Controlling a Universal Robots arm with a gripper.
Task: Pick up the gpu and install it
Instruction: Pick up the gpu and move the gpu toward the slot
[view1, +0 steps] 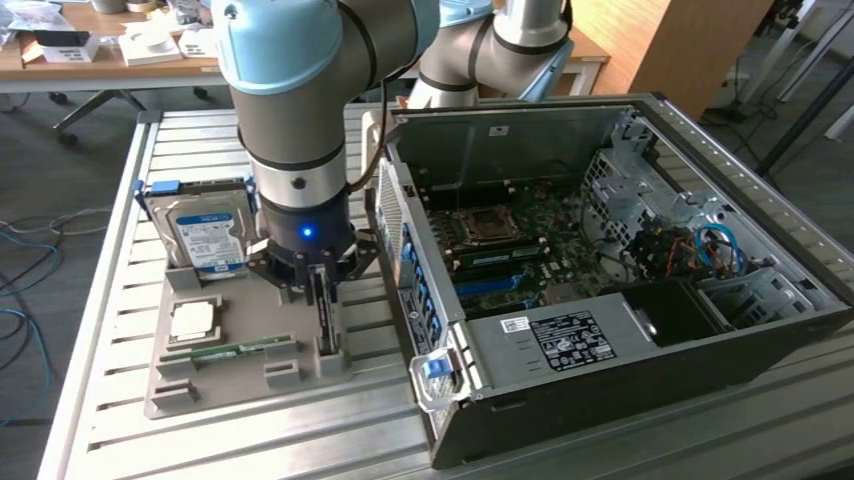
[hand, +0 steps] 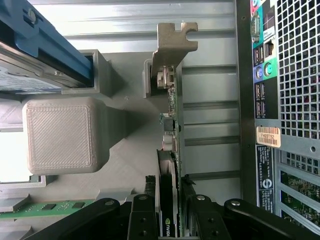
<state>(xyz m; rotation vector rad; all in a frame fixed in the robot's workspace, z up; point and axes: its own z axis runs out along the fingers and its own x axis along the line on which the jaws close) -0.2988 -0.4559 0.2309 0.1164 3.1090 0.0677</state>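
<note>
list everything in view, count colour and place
gpu: one, black, standing on edge in the holder
hard drive: one, silver, blue-white label, holder's far end
processor: one, silver, on the holder
memory stick: one, green, flat on the holder
holder: one, grey, on the table
computer case: one, black, open, exterior view's right
table: one, silvery, slatted, beneath everything
robot arm: one, grey and pale blue, above the holder
gripper: one, black, down over the gpu

Slatted aluminium work table (view1: 107, 300) in the foreground. Grey floor (view1: 54, 170) beyond, blue cables (view1: 20, 250) trailing at the exterior view's left. Wooden desk (view1: 80, 65) behind, with white boxes (view1: 147, 45) on it. Wooden cabinet (view1: 681, 40) at the exterior view's right. Even indoor light.
</note>
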